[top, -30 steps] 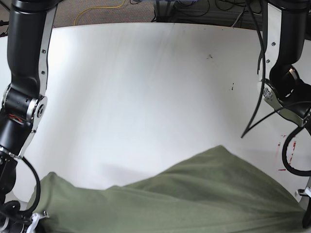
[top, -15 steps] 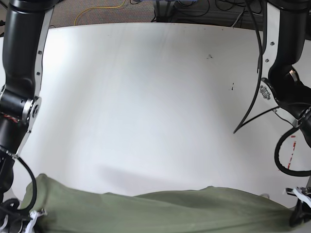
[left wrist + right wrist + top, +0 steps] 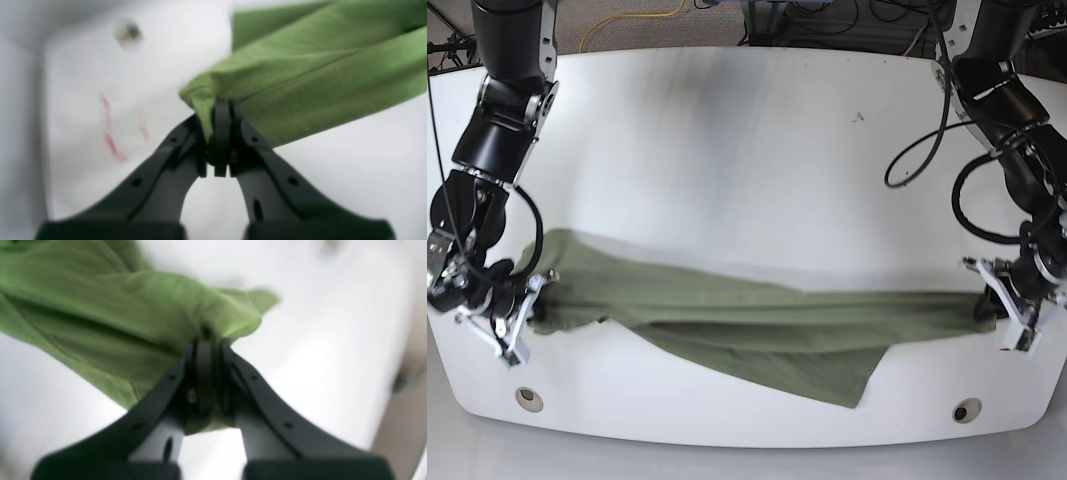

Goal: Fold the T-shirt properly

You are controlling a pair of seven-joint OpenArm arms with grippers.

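We are looking at the olive-green T-shirt (image 3: 747, 315), which is being held stretched in a long band above the near half of the white table (image 3: 727, 150), running from the left edge almost to the right edge. Its far edge is pulled fairly straight, while a loose triangular flap (image 3: 827, 375) is hanging toward the near side, right of centre, its tip pointing at the near edge of the table. At the left end the cloth is bunching up into a rounded fold; at the right end it is narrowing to a thin strip.

We are seeing the right gripper (image 3: 527, 305) at the left end of the scene, its jaws closed tight on a bunched corner of the shirt (image 3: 140, 323); in the right wrist view the fabric is spilling out on both sides of the black fingers (image 3: 156, 406).

The left gripper (image 3: 989, 305) is sitting at the right end, pinched fully together on the narrow end of the shirt (image 3: 300, 73), and in the left wrist view the cloth is trailing away to the right from the closed fingertips (image 3: 222, 133). Faint red marks (image 3: 110, 140) are showing on the table just beside this gripper.

Two round holes (image 3: 527, 398) (image 3: 967, 410) are lying near the near corners of the table.
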